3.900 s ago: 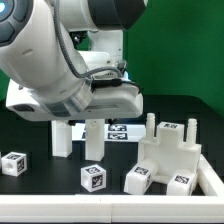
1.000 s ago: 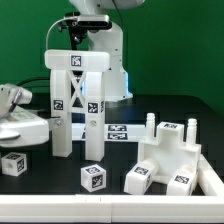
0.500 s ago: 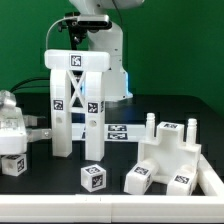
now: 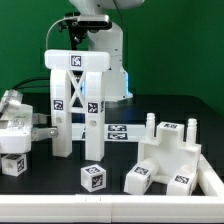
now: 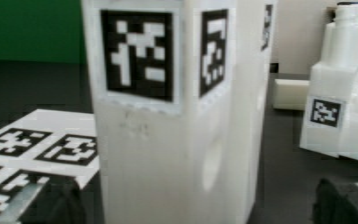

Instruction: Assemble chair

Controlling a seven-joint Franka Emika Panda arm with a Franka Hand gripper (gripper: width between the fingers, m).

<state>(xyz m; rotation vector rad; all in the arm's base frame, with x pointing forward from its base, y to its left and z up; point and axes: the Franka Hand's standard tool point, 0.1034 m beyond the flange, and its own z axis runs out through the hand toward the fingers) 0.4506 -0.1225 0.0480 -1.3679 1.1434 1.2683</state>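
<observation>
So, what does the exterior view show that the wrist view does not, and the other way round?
Only the exterior view shows the whole frame, two cubes and the gripper beside the frame's leg. Only the wrist view shows that leg's tag close up, and the dark fingers apart on either side of the leg. Both show the leg, the marker board and the panel with pegs.

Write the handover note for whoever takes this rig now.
Gripper: low at the exterior view's left, close to the X-braced frame; open.
The frame stands upright on the table.
Notched panel lies at the exterior view's right, with two legs sticking out in front.
Done: two legs joined to the panel.
Left: join the frame and the two cubes to the panel.
</observation>
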